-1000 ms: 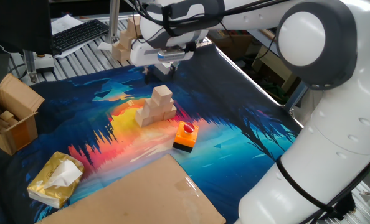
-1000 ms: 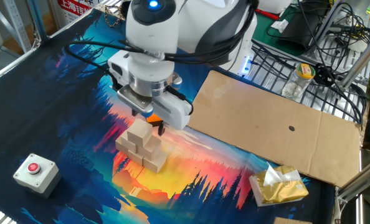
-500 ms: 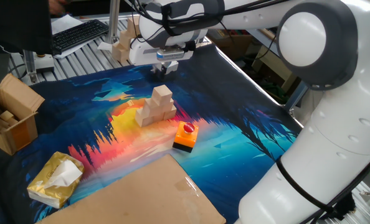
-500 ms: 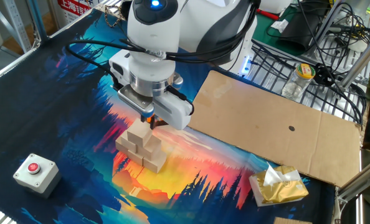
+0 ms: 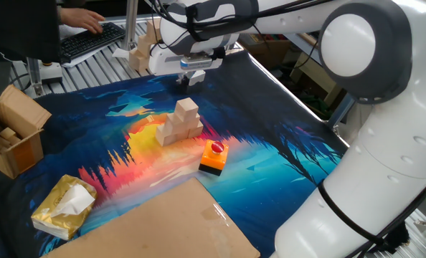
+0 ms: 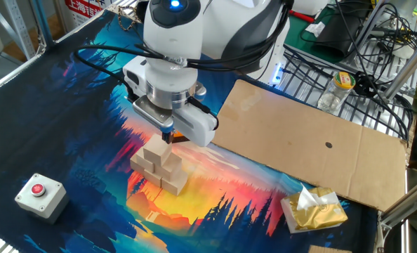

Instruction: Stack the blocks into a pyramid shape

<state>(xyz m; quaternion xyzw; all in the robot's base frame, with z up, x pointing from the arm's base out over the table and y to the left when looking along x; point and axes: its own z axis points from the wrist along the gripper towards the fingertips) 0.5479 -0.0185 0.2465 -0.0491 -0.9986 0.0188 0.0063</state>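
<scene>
The blocks (image 5: 179,123) are pale wooden cubes piled in a small pyramid in the middle of the colourful mat, with one cube on top (image 5: 187,107). The other fixed view shows the same pile of blocks (image 6: 159,163) just below the arm's hand. My gripper (image 5: 186,80) hangs a little above and behind the top cube, open, touching nothing and holding nothing. In the other fixed view the gripper (image 6: 168,136) sits right over the pile, and the hand hides most of the fingers.
An orange-and-black block with a red button (image 5: 214,157) lies close to the pile. A grey button box (image 6: 38,192), a flat cardboard sheet (image 6: 314,140), a yellow tissue pack (image 5: 64,206) and an open cardboard box (image 5: 12,132) ring the mat. A person's hand rests on the keyboard (image 5: 91,36).
</scene>
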